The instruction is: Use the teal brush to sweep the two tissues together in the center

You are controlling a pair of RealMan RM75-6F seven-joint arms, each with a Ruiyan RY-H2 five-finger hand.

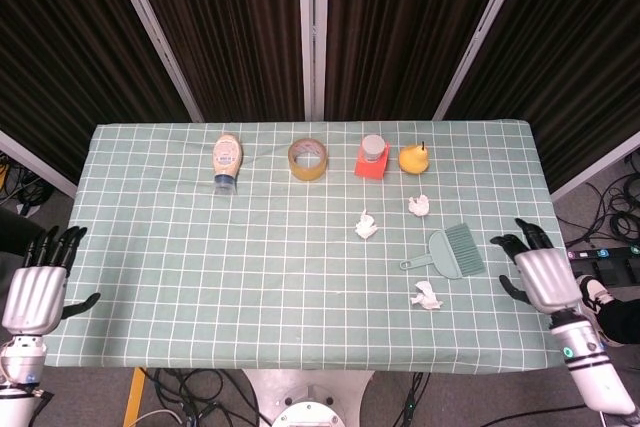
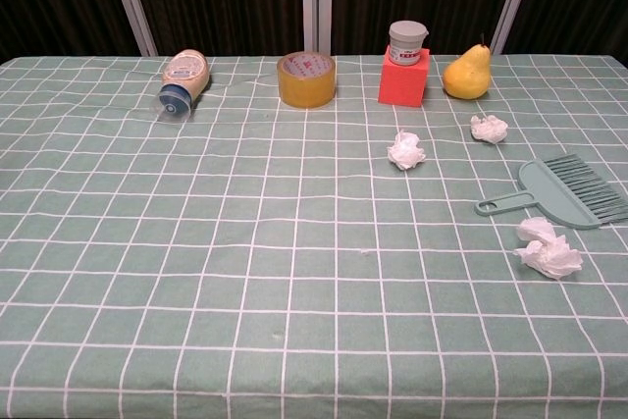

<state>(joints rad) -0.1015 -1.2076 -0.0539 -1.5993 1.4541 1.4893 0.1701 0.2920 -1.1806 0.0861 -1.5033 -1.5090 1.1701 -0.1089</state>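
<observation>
Head view: the teal brush [image 1: 455,251] lies flat and untouched on the right side of the checked tabletop [image 1: 200,267], bristles pointing far-right, handle angled toward the near-left. Three crumpled tissues sit around it — one tissue [image 1: 367,225] to its far-left, nearer the middle, a second tissue [image 1: 419,205] just beyond it, and a third tissue [image 1: 427,295] just near of the handle. None has been swept; they lie well apart from one another and right of center. The right robot hand [image 1: 540,272] hovers over the tabletop's right edge near the brush, fingers apart and holding nothing. The left robot hand [image 1: 38,287] hangs off the near-left corner, likewise empty with fingers spread. By the look of it, the task has barely begun — grasping the brush handle and every sweeping stroke remain. Along the far edge stand a bottle [image 1: 227,158] on its side, a tape roll [image 1: 308,159], a small jar [image 1: 373,148] atop a red block [image 1: 371,165], and a pear [image 1: 414,158].
</observation>
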